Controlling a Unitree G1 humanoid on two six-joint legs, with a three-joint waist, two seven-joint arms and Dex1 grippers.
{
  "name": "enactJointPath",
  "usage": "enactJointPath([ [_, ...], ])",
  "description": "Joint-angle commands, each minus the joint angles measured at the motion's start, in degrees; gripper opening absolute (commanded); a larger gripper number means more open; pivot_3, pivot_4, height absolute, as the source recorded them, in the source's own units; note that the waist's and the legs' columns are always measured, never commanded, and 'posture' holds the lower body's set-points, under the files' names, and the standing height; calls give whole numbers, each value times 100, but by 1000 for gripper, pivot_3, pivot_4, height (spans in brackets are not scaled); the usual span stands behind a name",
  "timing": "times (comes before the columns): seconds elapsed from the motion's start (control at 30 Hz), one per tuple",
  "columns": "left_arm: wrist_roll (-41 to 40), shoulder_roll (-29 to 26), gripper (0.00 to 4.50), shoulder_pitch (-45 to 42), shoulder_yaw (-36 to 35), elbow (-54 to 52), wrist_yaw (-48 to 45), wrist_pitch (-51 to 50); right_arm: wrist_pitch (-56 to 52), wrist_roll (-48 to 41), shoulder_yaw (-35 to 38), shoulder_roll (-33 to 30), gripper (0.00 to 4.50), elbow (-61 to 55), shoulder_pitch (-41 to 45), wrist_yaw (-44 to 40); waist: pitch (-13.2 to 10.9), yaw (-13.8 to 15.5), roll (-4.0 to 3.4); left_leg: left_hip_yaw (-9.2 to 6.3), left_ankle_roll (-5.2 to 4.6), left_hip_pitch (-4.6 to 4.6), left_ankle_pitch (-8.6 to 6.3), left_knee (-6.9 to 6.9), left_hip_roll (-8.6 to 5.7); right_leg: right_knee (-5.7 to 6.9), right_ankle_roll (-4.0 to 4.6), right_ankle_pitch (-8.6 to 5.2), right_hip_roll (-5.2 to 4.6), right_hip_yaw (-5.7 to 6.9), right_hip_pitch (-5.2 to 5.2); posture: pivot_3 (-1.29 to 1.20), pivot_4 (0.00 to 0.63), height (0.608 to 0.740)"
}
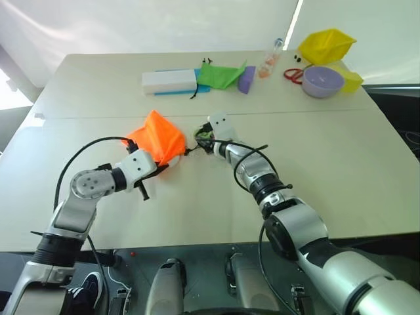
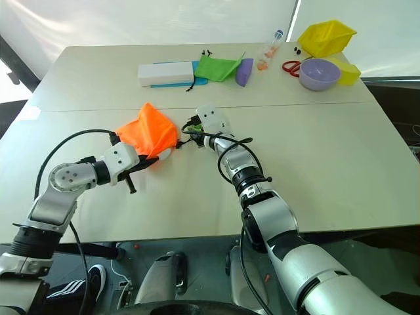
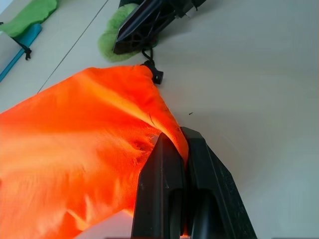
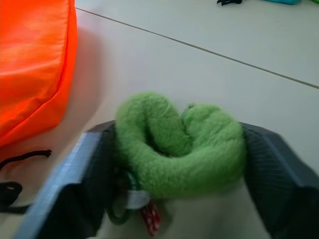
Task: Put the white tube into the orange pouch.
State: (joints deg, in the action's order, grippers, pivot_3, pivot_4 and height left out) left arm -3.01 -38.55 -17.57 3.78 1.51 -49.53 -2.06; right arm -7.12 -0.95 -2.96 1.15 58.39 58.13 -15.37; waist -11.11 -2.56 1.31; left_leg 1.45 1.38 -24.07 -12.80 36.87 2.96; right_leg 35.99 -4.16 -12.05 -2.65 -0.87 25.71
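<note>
The orange pouch (image 1: 157, 138) lies bunched up on the table (image 1: 328, 170), left of centre. My left gripper (image 3: 173, 145) is shut on a fold of its fabric at the near edge. The pouch's black cord (image 3: 152, 72) runs to a fuzzy green ring (image 4: 174, 144). That ring sits squashed between the two fingers of my right gripper (image 4: 184, 167), which is closing on it just right of the pouch. The white tube shows at one end from under the pouch's near edge.
Along the far edge lie a white rectangular box (image 1: 169, 81), a green cloth pouch (image 1: 220, 75), a purple wedge (image 1: 247, 79) and a small clear bottle (image 1: 270, 62). At the far right corner are a purple bowl (image 1: 322, 81), red scissors (image 1: 293, 74) and yellow containers (image 1: 327, 44).
</note>
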Motion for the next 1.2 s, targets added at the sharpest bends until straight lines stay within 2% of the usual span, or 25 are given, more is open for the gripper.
enactJointPath([
  [0.03, 9, -7, 0, -3, -10, -162, 33, 41, 71, -90, 142, -8, 1667, -57, 186, -90, 0, -2, 0, 0, 0, 0, 0, 0, 0, 0, 0, 0, 0, 0, 0, 0, 150, 740],
  [0.1, 8, -4, 0, 7, -12, -169, 28, 42, 73, -93, 161, -16, 527, -122, 155, -145, 0, -2, 0, 0, 0, 0, 0, 1, 0, 0, 0, 0, 0, -1, 0, 0, 150, 740],
  [0.17, 4, 1, 0, 24, -9, -186, 21, 43, 12, -148, 202, -31, 9, -286, 92, -245, 0, -3, 0, 0, 0, 0, 0, 0, 0, 0, 0, 0, 0, -1, 0, 0, 150, 740],
  [0.27, -6, 12, 0, 37, -12, -204, 15, 41, -156, -175, 205, -114, 9, -706, -106, -399, 0, -1, 0, 0, 0, 1, 0, 0, 0, 0, 0, 0, 1, -1, 0, 0, 150, 740],
  [0.37, -27, 5, 0, 52, -39, -201, 6, 42, -658, -332, 266, -280, 9, -1610, -525, -568, 0, 10, 0, 0, 0, -1, 0, 0, 0, 0, -1, -1, 0, -1, 0, 0, 150, 740],
  [0.57, -110, -62, 0, 142, -130, -187, -67, 67, -2271, -667, 201, -804, 9, -4476, -1973, -832, 0, 20, 0, -2, 0, -11, 0, 1, -2, -2, -6, -3, -2, -2, 3, 0, 150, 740],
  [0.73, -300, -107, 0, 111, -172, -84, -281, -48, -3412, -873, 176, -1120, 9, -6416, -3179, -703, 1, 19, 1, -3, 0, -8, 0, 1, -1, 4, -4, -4, -1, -1, 7, 0, 150, 740],
  [0.83, -450, -118, 0, 65, -101, -34, -554, -58, -3821, -1027, 233, -1014, 9, -6964, -3563, -490, 1, 7, 1, -2, 0, -7, 0, 4, -1, 4, -3, -4, -1, -2, 7, 0, 150, 740],
  [0.97, -690, -121, 0, 4, -21, -43, -968, -318, -3826, -927, 96, -961, 9, -7077, -3650, -237, 1, 9, 2, -1, 1, -6, -1, 11, -1, 2, 2, -1, -2, -1, 7, 0, 150, 740],
  [1.07, -855, -124, 930, -106, -27, 6, -1247, -435, -3677, -848, 27, -961, 0, -6973, -3634, -105, 1, 18, 1, -1, 1, -8, -1, 12, -1, 0, 3, -1, -3, -1, 7, 0, 150, 740],
  [1.17, -868, -163, 2405, -281, -41, 147, -1419, -341, -3621, -865, 55, -945, 0, -6927, -3584, -49, 1, 25, 2, -1, 1, -11, -1, 12, -1, -3, 3, -1, -4, -1, 7, 0, 150, 740],
  [1.2, -1109, -239, 2765, -332, -59, 102, -1674, -679, -3597, -860, 49, -967, 0, -6903, -3588, -53, 1, 22, 2, -1, 1, -12, -1, 12, -1, -4, 3, -1, -3, -1, 7, 0, 150, 740],
])
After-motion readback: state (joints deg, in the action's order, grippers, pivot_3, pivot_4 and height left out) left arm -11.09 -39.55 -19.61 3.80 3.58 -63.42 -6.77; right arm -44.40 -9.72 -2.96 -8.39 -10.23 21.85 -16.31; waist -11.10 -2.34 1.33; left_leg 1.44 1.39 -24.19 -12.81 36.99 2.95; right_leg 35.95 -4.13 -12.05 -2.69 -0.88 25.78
